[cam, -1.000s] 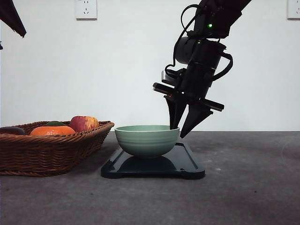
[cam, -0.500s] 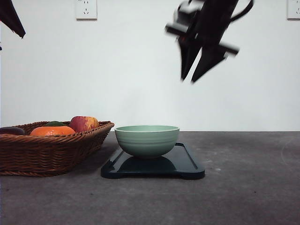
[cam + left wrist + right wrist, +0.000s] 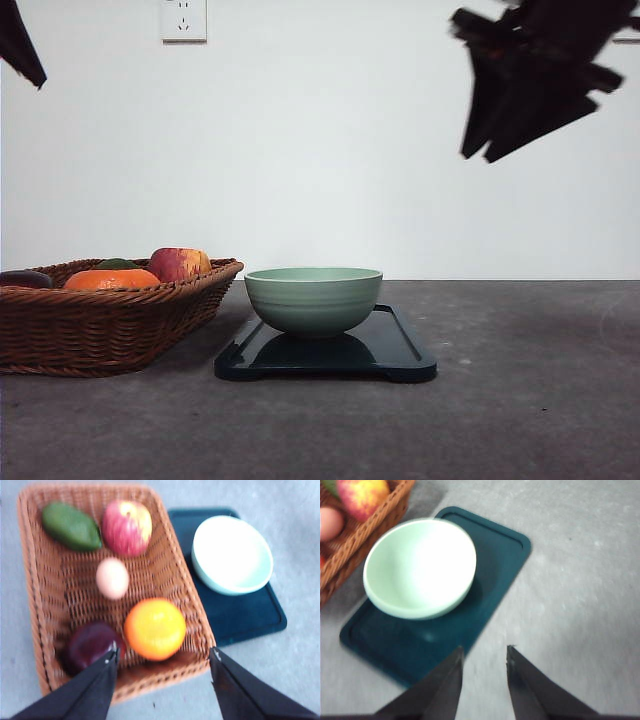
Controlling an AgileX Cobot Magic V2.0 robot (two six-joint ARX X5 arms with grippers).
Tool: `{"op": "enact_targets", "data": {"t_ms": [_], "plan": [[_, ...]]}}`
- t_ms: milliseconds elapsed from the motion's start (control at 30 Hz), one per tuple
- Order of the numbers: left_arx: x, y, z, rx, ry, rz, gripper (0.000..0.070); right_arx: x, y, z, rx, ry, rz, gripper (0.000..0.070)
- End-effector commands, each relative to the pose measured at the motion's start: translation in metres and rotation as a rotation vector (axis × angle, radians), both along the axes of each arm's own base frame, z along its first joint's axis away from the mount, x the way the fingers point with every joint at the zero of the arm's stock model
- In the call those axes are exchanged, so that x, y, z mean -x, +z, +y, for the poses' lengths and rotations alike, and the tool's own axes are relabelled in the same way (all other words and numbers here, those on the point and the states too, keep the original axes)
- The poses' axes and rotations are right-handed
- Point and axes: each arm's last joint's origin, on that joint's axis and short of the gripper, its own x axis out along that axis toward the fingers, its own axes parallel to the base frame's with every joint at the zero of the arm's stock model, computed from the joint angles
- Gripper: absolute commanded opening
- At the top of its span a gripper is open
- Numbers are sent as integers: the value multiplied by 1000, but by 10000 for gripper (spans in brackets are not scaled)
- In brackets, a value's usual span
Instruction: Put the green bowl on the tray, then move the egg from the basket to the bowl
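Two steps in the task, and the first looks done: green bowl (image 3: 313, 299) upright on the tray (image 3: 400, 355), toward the tray end nearer the basket (image 3: 110, 325), empty inside. Egg (image 3: 112, 578) not yet moved, lying in the middle of the basket floor, between the red apple (image 3: 127, 526) and the orange (image 3: 155, 628), touching neither; a green fruit (image 3: 70, 526) and a dark purple one (image 3: 91, 646) at the other side of it. Long axis of the egg roughly along the long side of the basket, as far as the blur allows to judge.

Left gripper (image 3: 163, 665) above the near end of the basket, jaws wide apart and holding nothing; egg ahead of the jaws, past the orange, slightly to the purple-fruit side. Right gripper (image 3: 482, 150) high over the tabletop (image 3: 520, 400), beyond the tray's far end from the basket, jaws narrowly parted, holding nothing, well apart from the bowl.

Clearly the left arm nearer to the egg. Probably needed next: forward over the orange, then down, with jaws across the short axis of the egg, not along it
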Motion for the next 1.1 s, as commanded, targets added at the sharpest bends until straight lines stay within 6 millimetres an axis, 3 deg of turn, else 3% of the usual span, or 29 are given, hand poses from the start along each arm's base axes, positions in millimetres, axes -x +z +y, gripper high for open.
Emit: {"op": "enact_targets", "data": {"t_ms": [0, 267, 467, 800, 933, 1067], "plan": [[-1, 7, -1, 6, -5, -10, 361, 7, -5, -2, 11, 16, -7, 171], [2, 5, 0, 26, 22, 49, 362, 44, -19, -18, -9, 6, -17, 171], [-13, 13, -2, 27, 40, 69, 362, 52, -20, -22, -8, 4, -13, 171], [-80, 22, -19, -104, 39, 172, 363, 50, -18, -21, -20, -1, -39, 171], [-110, 11, -30, -124, 10, 210, 364, 50, -17, -21, -22, -1, -42, 171], [-135, -12, -38, -183, 27, 243, 364, 49, -16, -21, -26, -1, -53, 171]]}}
